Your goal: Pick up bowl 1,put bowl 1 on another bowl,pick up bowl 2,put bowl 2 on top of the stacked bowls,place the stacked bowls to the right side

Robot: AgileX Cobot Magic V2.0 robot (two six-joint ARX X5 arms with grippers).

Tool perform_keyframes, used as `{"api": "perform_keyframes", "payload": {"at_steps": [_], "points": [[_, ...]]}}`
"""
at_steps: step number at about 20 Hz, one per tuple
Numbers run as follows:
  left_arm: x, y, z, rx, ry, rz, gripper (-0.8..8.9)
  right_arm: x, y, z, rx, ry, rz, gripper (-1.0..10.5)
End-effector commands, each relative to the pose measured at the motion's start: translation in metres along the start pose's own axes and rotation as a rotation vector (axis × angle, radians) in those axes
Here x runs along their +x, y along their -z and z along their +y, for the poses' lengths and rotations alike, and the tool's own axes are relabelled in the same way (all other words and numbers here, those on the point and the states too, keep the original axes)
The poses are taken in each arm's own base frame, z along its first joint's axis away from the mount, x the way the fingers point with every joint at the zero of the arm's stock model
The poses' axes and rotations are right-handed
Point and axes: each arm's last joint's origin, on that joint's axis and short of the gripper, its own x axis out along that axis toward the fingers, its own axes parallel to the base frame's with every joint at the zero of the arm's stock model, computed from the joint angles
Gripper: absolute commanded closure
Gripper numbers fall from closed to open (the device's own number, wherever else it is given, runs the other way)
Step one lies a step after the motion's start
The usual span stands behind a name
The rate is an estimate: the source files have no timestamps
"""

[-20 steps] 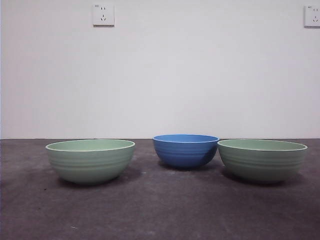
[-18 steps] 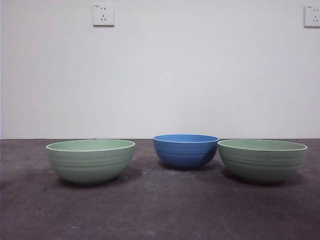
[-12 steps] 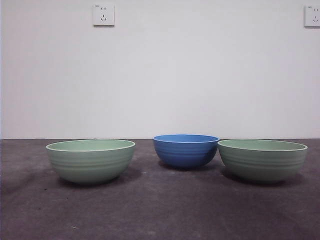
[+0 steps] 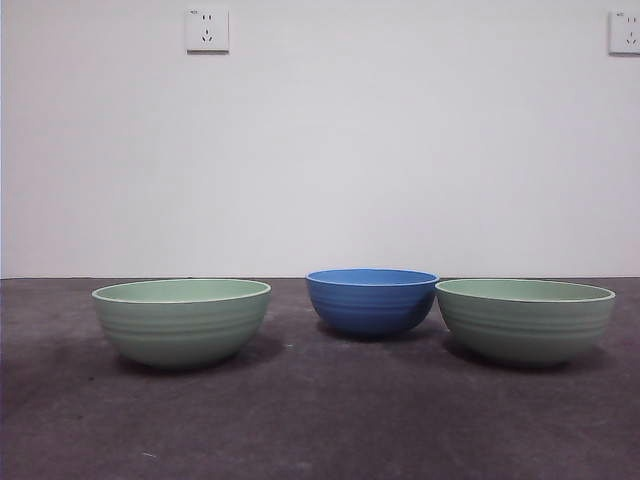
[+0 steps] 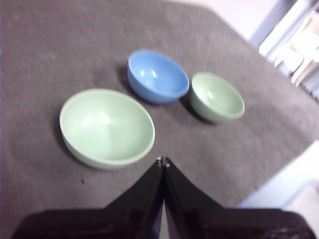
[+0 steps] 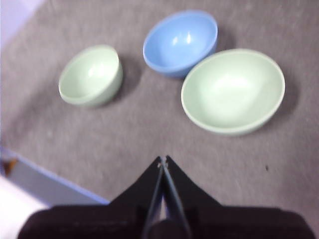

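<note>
On either side of the blue bowl [image 4: 371, 300] on the worktop [image 4: 320, 420] stand two green bowls [image 4: 181, 320] [image 4: 524, 318], probably rigid, light and slick, best gripped over the rim, while left pincer [image 5: 162, 162] and right pincer [image 6: 163, 161] hover closed, empty.

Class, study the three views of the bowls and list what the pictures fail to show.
- Front view: insides of both green bowls and the blue bowl, hidden by their own walls.
- Front view: both arms, out of frame.
- Wrist views: bowl ribs, blurred.
- Front view: right wall socket, cut by the edge.
</note>
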Motion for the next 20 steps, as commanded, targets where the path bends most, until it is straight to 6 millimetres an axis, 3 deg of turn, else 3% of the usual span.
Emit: {"api": "perform_keyframes", "payload": {"at_steps": [1,7,15,17,20], "points": [[-0.003,-0.007,-0.004,0.090,0.024,0.057,8.21,-0.006,-0.005,0.003,-0.090,-0.006,0.061,9.6],[-0.010,-0.014,-0.012,0.120,0.057,0.186,8.21,-0.018,-0.011,0.009,-0.114,-0.017,0.187,9.6],[-0.012,-0.013,-0.015,0.121,0.050,0.221,8.03,-0.019,-0.011,0.011,-0.108,-0.019,0.202,9.4],[-0.012,-0.013,-0.015,0.115,0.048,0.222,6.85,-0.019,-0.011,0.011,-0.102,-0.018,0.202,9.3],[-0.012,-0.013,-0.015,0.113,0.048,0.222,2.81,-0.019,-0.011,0.011,-0.078,-0.015,0.199,7.3]]}}
